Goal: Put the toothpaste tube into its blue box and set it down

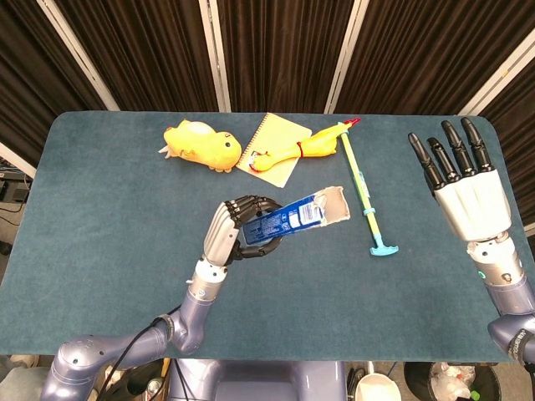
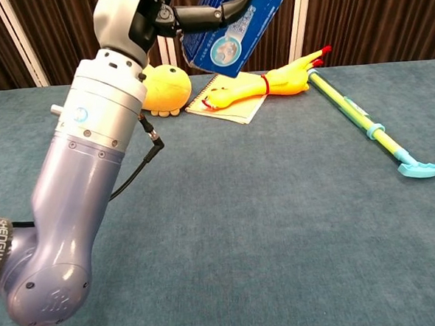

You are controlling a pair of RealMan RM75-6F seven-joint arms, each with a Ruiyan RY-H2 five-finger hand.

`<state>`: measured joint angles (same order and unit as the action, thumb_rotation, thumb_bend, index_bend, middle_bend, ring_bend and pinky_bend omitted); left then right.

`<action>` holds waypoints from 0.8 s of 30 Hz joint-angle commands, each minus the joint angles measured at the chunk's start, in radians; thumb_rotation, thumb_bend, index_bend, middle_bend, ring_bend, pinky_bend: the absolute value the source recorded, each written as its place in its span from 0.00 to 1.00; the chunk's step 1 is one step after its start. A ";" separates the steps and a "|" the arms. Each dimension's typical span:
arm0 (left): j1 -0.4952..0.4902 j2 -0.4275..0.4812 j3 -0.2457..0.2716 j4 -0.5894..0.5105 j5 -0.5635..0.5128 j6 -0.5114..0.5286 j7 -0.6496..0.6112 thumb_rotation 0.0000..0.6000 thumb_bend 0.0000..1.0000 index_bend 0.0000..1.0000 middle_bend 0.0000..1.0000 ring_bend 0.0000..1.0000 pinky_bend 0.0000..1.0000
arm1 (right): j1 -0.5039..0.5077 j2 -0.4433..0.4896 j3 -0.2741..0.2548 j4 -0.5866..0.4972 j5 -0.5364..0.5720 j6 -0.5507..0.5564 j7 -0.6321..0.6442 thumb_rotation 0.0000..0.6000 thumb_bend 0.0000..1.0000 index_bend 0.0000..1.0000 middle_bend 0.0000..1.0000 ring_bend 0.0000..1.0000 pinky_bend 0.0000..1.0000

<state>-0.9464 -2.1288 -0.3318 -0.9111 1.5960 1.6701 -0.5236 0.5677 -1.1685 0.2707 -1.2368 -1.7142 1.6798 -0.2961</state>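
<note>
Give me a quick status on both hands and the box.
Left hand grips blue box, held off the table. Right hand open, holding nothing. Tube not visible. Long stick tool on the table beside the box.
</note>
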 commanded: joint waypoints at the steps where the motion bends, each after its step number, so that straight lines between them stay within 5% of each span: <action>1: 0.005 -0.003 0.001 0.003 -0.003 0.000 -0.005 1.00 0.63 0.49 0.64 0.60 0.70 | 0.000 0.000 -0.002 -0.001 -0.003 -0.001 -0.003 1.00 0.54 0.07 0.38 0.17 0.17; 11: 0.041 0.031 0.055 0.016 0.012 -0.018 0.009 1.00 0.62 0.49 0.63 0.60 0.70 | -0.017 0.003 -0.016 -0.005 -0.007 0.006 0.005 1.00 0.54 0.07 0.38 0.17 0.17; 24: 0.228 0.256 0.282 -0.042 0.009 -0.167 0.163 1.00 0.60 0.50 0.64 0.61 0.69 | -0.024 0.016 -0.025 -0.056 -0.032 0.014 -0.006 1.00 0.54 0.07 0.38 0.17 0.17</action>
<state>-0.7481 -1.8942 -0.0738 -0.9353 1.6148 1.5255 -0.3804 0.5434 -1.1531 0.2462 -1.2865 -1.7435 1.6943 -0.2973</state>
